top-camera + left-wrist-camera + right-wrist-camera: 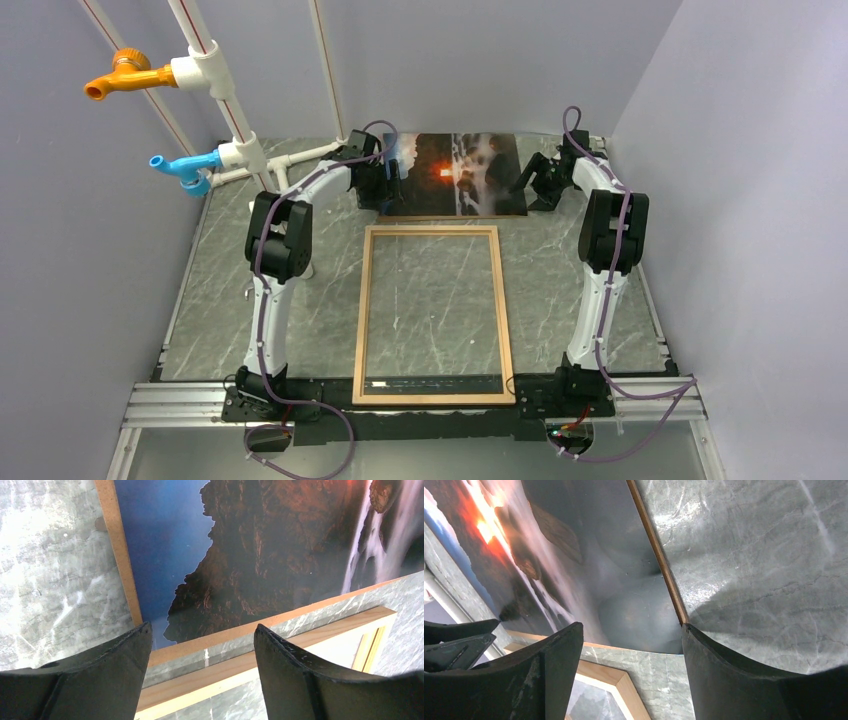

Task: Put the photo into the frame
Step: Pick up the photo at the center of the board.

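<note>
At the near edge of the table [560, 290], between the two arm bases: the frame [362, 310], flat down, long sides running off toward the far edge, grey tabletop showing inside it. Past its far end, beyond a narrow strip of bare table: the photo [455, 172], picture side up, orange sun glowing at centre, lying close to the far edge on a brown backing board [440, 214] peeking out along its sides. Not in the frame yet.

At the photo's left edge, the left gripper [388, 180], down low by the near left corner, fingers [125, 660] spread well apart, nothing pinched between them. Over at the right edge, the right gripper [535, 178], low by the near right corner, fingers [724, 670] parted too, gripping nothing.

Far left corner: white pipes, an orange tap [118, 75] up high, a blue tap [180, 168] below.
</note>
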{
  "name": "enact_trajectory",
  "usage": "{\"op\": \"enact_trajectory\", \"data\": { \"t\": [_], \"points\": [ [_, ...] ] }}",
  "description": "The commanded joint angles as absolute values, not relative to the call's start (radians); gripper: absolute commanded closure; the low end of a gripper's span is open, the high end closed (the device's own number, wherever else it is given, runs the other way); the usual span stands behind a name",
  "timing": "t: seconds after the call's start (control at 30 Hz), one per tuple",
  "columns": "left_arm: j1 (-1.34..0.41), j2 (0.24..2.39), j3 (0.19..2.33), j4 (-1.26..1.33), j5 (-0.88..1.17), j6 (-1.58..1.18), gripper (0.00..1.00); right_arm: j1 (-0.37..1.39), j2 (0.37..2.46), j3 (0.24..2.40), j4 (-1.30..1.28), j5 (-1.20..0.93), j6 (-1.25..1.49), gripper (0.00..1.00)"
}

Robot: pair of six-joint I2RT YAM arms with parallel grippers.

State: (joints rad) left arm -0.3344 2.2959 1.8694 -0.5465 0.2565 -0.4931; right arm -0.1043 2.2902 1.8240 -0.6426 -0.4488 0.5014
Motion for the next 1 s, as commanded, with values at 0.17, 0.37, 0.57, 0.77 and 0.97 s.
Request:
{"op": "enact_trajectory", "data": {
  "t": [0.17, 0.37, 0.57, 0.77, 0.97],
  "points": [
    [-0.33, 2.277, 1.86, -0.525, 0.169, -0.491, 0.19, -0.1, 2.296, 1.826, -0.63, -0.454, 0.502, 0.26],
    [-0.331, 2.327, 1.904, -0.566, 0.173, -0.495, 0.19, -0.1, 2.295, 1.816, -0.628, -0.456, 0.499, 0.26],
    [-0.331, 2.35, 1.915, -0.548, 0.242, -0.505, 0.22, -0.095, 2.296, 1.812, -0.626, -0.475, 0.5, 0.25],
    [-0.339, 2.375, 1.952, -0.554, 0.317, -0.511, 0.28, -0.089, 2.282, 1.796, -0.623, -0.5, 0.498, 0.25],
    [-0.359, 2.382, 1.95, -0.525, 0.392, -0.529, 0.33, -0.089, 2.254, 1.766, -0.613, -0.521, 0.497, 0.25]
  ]
}}
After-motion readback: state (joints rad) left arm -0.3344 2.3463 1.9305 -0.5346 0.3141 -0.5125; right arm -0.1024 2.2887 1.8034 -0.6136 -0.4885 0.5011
